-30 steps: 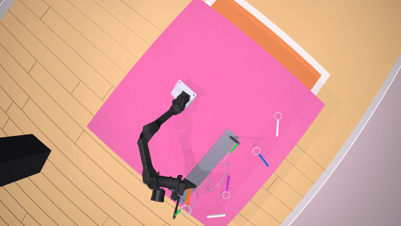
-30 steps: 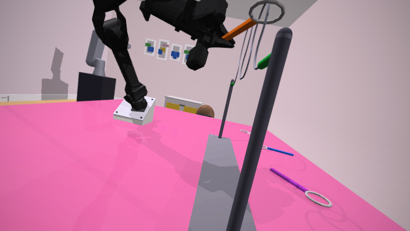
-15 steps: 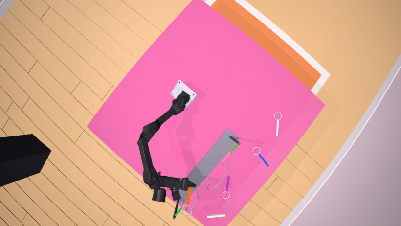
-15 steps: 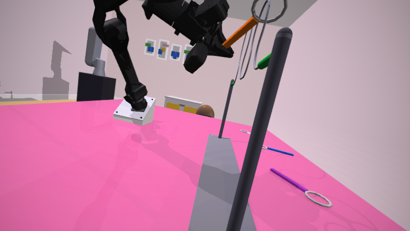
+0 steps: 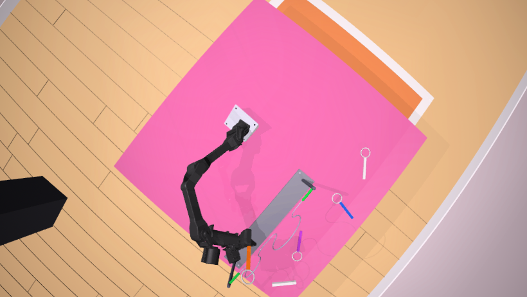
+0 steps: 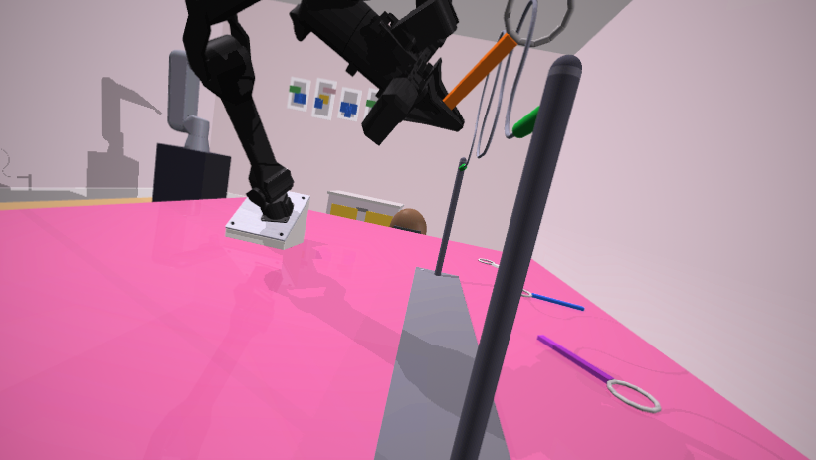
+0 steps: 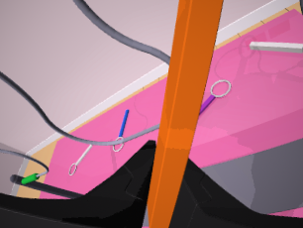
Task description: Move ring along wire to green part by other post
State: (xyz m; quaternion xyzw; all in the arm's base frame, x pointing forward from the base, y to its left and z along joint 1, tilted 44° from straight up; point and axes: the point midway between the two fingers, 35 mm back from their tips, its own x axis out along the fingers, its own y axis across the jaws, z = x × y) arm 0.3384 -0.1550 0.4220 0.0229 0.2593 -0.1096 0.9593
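My gripper (image 5: 246, 246) (image 6: 451, 109) (image 7: 158, 147) is shut on the orange handle (image 5: 248, 258) (image 6: 478, 70) (image 7: 190, 88). The handle's grey ring (image 5: 247, 277) (image 6: 562, 25) is held high, above the top of the near post (image 5: 231, 277) (image 6: 516, 245). It sits just past the near green part (image 5: 233, 278) (image 6: 525, 121), where the thin grey wire (image 5: 297, 221) (image 6: 490, 109) (image 7: 99, 29) starts. The wire seems to run through the ring; I cannot tell whether they touch. The far post (image 5: 308, 183) (image 6: 451, 217) carries the other green part (image 5: 306, 194) (image 6: 462, 166) (image 7: 29, 177).
Both posts stand on a grey baseplate (image 5: 276, 210) (image 6: 434, 343). Loose on the pink mat lie a purple-handled ring (image 5: 299, 241) (image 6: 573, 358), a blue-handled ring (image 5: 346, 209) (image 6: 556, 301), a white-handled ring (image 5: 364, 168) and a white bar (image 5: 283, 283). A black box (image 5: 26, 206) stands on the floor at left.
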